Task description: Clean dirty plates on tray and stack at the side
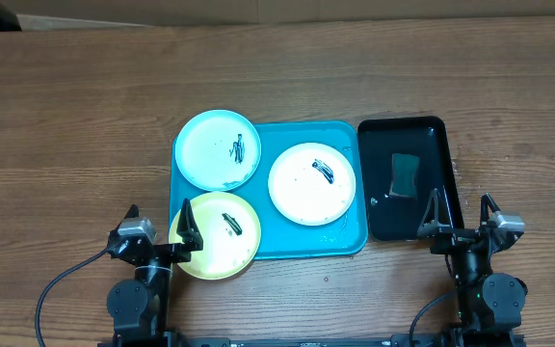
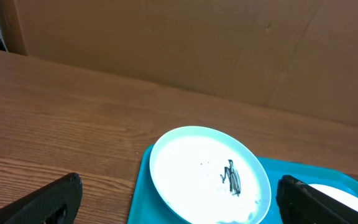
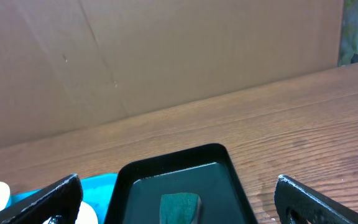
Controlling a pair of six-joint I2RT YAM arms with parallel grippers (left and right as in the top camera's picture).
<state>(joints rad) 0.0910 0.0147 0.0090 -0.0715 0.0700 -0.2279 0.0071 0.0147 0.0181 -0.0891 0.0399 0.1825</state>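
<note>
A wood-grain table [image 1: 66, 116] is backed by brown cardboard [image 2: 166, 37]. The plates [image 1: 312, 183] are seen on the tray [image 1: 277, 239], two overhanging its left corners. The left gripper [image 1: 159, 214] and the right gripper [image 1: 461, 204] are held spread apart, empty.

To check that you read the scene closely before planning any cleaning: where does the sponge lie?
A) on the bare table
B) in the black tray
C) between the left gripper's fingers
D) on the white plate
B: the sponge lies inside the black tray, which sits to the right of the turquoise tray, and it is apart from the white plate.
</note>
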